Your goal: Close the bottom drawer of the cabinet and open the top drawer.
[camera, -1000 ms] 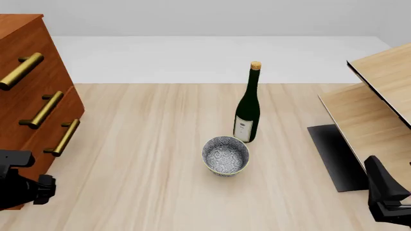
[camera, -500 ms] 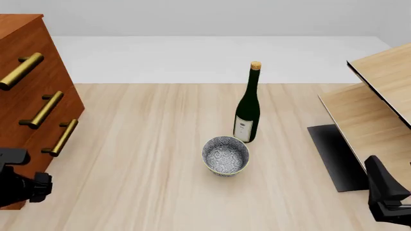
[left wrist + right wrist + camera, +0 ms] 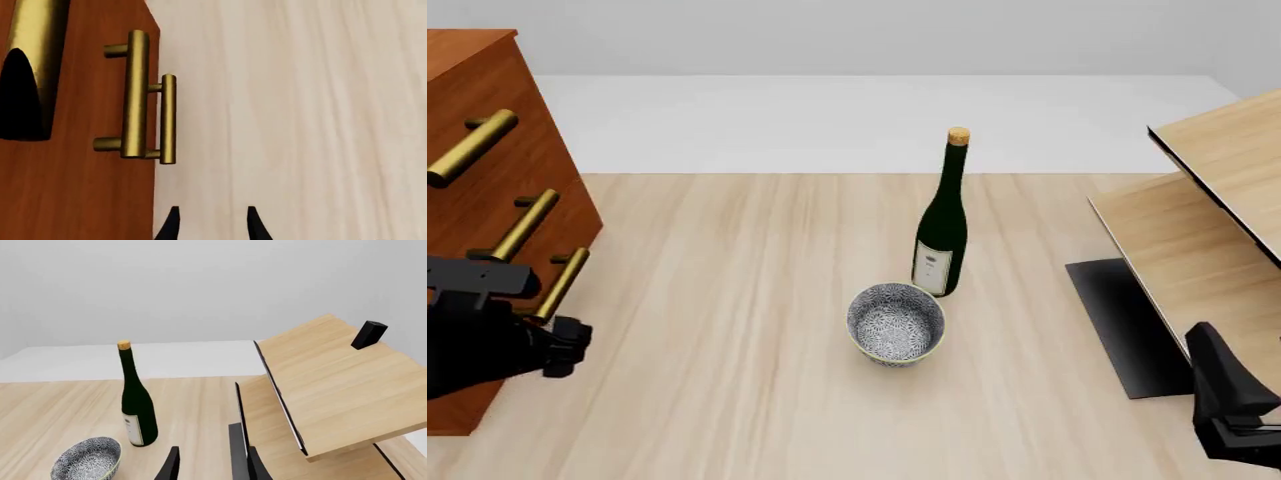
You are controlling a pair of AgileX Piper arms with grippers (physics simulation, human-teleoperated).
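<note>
The reddish-brown cabinet (image 3: 487,200) stands at the table's left edge. Its brass handles run down its front: top drawer (image 3: 474,147), middle (image 3: 527,226), bottom drawer (image 3: 561,283). My left gripper (image 3: 561,352) hangs just in front of the cabinet, below and beside the bottom handle. In the left wrist view the left gripper (image 3: 212,227) is open over bare table, and the bottom drawer's handle (image 3: 167,119) lies ahead of it. The cabinet front (image 3: 80,190) shows no drawer standing out. My right gripper (image 3: 1217,378) rests open at the near right corner.
A dark green wine bottle (image 3: 941,230) stands mid-table with a patterned bowl (image 3: 896,323) just in front of it. Tilted pale wood panels (image 3: 1214,220) on a black base (image 3: 1121,320) fill the right side. The right wrist view shows the bottle (image 3: 137,405) and panels (image 3: 327,385).
My left arm has risen from the near left corner and moved right, now in front of the cabinet beside the bottom handle. The right arm has not moved.
</note>
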